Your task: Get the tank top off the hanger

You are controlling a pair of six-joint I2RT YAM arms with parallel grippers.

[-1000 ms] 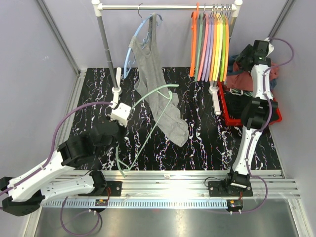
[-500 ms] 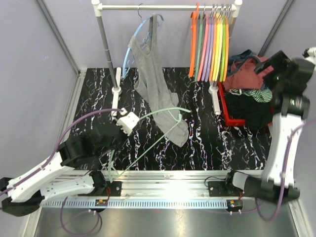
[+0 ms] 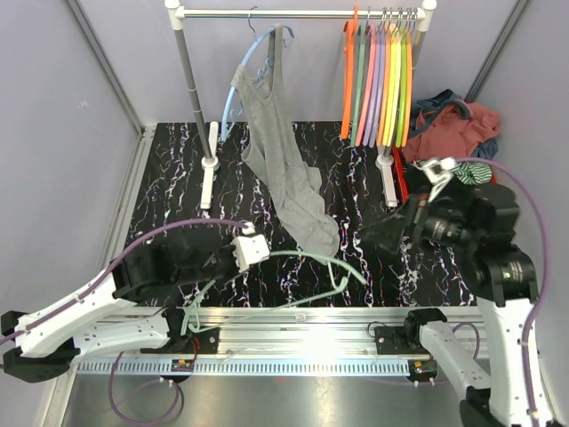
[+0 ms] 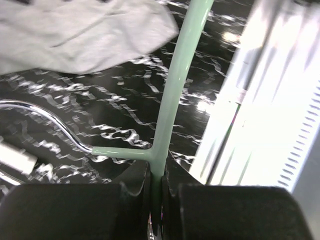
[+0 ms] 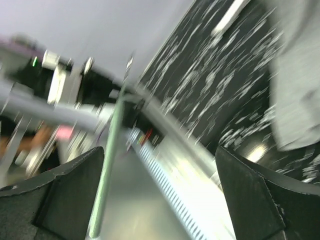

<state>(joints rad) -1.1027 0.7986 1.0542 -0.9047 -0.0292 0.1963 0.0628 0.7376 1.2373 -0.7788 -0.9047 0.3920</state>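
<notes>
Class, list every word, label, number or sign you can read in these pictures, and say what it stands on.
No text can be read anywhere.
The grey tank top, the green hanger and the coloured hangers carry no print.
The right wrist view is too blurred to show any lettering.

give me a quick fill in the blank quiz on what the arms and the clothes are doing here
1. The left claw is shut on a hanger coloured pale ___.
2. The right claw holds nothing and its jaws stand ___.
3. The tank top draped from the rail is coloured ___.

Missing words: green; open; gray
</notes>
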